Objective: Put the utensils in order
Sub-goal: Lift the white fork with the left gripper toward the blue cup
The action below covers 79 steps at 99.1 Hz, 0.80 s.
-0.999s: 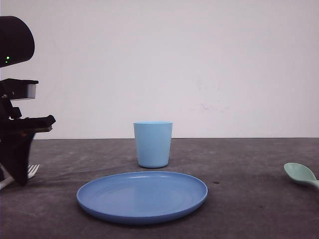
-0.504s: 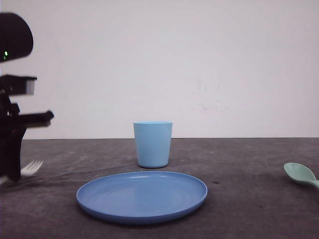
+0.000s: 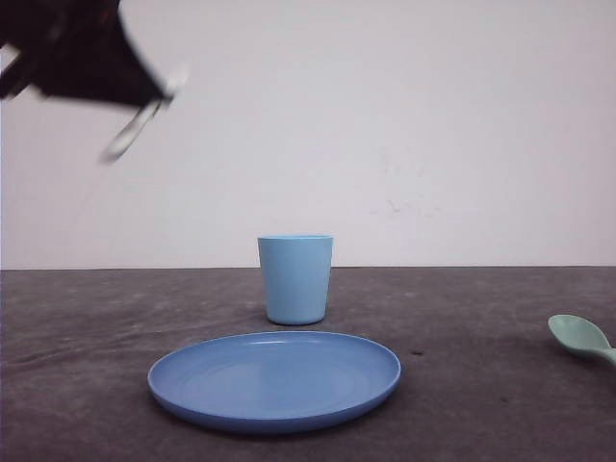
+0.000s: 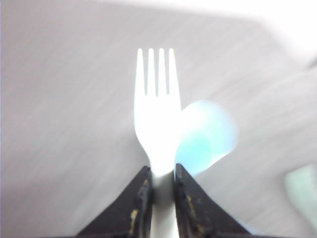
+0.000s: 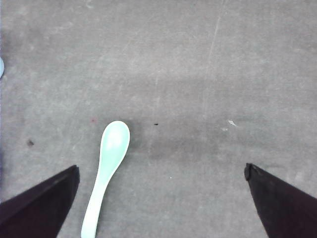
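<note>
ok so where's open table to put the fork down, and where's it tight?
Bare table lies left of the blue plate, and a wide patch sits between the plate and the spoon at the right edge. It is tight at centre, where the cup stands just behind the plate. The left gripper holds the fork high, upper left; the right gripper hovers above the table.

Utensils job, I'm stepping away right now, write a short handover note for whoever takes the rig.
Left claw: shut on the white four-tined plastic fork, held high in the air at the far left of the front view; that image is motion-blurred.
Right claw: open, above the table, holding nothing.
Pale mint-green plastic spoon: lying flat on the dark table, at its right edge in the front view.
Round blue plate and light blue cup: centre, plate bare.
Done: fork picked up. Left: place fork, pick up and place spoon.
</note>
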{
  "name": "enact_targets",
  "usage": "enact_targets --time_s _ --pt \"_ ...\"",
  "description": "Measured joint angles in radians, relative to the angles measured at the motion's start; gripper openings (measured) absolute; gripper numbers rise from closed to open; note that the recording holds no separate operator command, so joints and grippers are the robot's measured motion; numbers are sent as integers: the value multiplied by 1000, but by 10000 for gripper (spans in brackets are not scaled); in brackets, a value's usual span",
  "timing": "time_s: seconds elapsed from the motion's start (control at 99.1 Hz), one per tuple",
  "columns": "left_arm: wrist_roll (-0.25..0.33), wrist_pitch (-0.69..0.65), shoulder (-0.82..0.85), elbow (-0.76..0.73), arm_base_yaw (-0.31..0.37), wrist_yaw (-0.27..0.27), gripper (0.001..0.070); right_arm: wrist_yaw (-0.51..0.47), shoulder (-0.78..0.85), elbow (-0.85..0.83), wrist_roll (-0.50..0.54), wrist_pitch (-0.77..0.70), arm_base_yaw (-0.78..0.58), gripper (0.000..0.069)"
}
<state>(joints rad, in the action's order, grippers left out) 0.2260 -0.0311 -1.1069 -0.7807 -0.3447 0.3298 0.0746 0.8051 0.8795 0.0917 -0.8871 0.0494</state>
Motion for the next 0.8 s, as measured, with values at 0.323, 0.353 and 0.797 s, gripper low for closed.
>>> enact_targets --time_s 0.323,0.353,0.797 --pt "0 -393 -69 0 -44 63 40 0 0 0 0 0 0 680" --pt "0 -426 -85 0 -48 63 40 0 0 0 0 0 0 680" --pt "-37 -920 -468 0 -114 63 40 0 0 0 0 0 0 680"
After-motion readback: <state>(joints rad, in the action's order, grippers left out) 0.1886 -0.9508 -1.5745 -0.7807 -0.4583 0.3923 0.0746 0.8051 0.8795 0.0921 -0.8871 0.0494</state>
